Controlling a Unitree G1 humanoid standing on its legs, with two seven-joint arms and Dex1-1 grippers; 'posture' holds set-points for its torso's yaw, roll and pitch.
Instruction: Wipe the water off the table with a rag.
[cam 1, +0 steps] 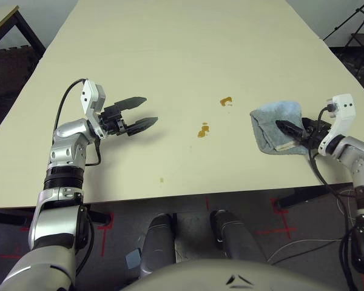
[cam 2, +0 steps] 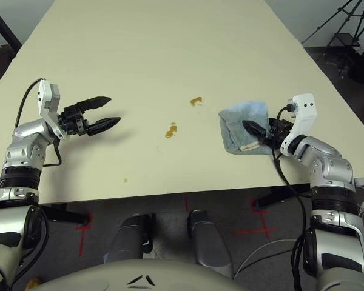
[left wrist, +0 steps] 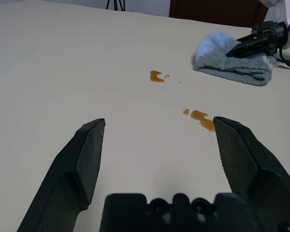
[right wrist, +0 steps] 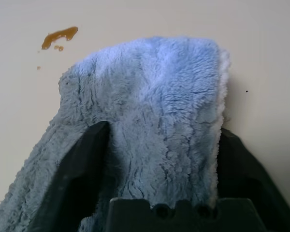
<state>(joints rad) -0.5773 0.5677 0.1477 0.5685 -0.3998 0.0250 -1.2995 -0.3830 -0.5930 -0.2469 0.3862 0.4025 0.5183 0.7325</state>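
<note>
My right hand is closing on the folded blue-grey rag, its two fingers one on each side of the cloth, which lies on the right part of the cream worktop near the near edge. My left hand hovers open over the left side, fingers spread and pointing right. Between the two hands sit the water blotches, one orange-brown spot farther off and just left of the rag, the other nearer and further left.
</note>
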